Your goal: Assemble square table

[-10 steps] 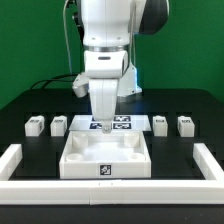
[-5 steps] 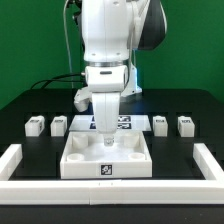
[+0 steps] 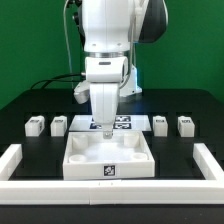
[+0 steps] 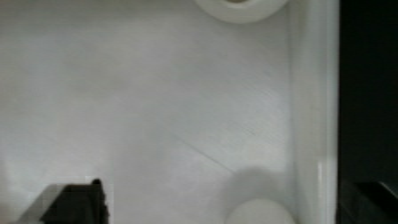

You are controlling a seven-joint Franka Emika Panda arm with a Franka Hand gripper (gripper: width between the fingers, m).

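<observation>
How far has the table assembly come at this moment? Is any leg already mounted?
Done: nothing looks fitted yet; the square slab lies with no leg in it. In hand: nothing; the gripper hangs open just over the slab. Left: all four legs lie loose on the table, two at each side of the exterior view, to be mounted.

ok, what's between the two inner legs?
Between the inner leg on the exterior view's left and the one on its right lies the marker board, with the open pincer hanging in front.
</observation>
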